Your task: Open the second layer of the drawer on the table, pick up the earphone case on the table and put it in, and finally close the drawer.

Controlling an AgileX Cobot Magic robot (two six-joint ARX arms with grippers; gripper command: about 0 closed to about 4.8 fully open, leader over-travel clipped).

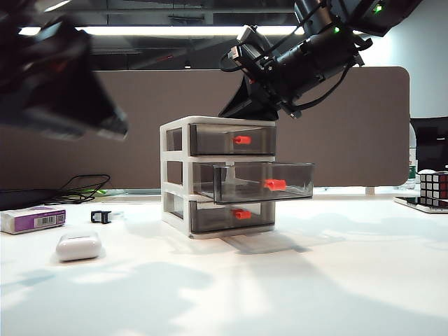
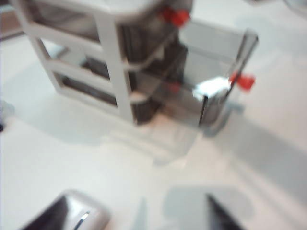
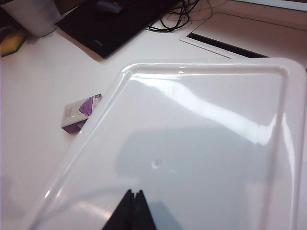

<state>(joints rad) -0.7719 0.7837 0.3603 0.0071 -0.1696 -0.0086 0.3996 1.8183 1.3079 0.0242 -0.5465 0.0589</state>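
Note:
The drawer [image 1: 175, 171] stands mid-table, a white frame with three smoky grey drawers and red-orange handles. The second layer [image 1: 262, 182] is pulled out, and in the left wrist view its handle [image 2: 245, 81] sticks out past the frame. The white earphone case [image 1: 78, 246] lies on the table [image 1: 280, 294] to the left of the unit, apart from both grippers. My left gripper [image 1: 105, 119] is a blur high at the left, open with nothing between its fingers [image 2: 72, 215]. My right gripper [image 3: 133, 211] is shut, its tips over the unit's white top [image 3: 201, 134].
A purple-and-white box [image 1: 32, 219] and a small black clip [image 1: 101, 216] lie at the back left, with black cables [image 1: 84, 187] behind them. A Rubik's cube [image 1: 434, 186] stands at the far right. A brown divider panel [image 1: 350, 126] backs the table.

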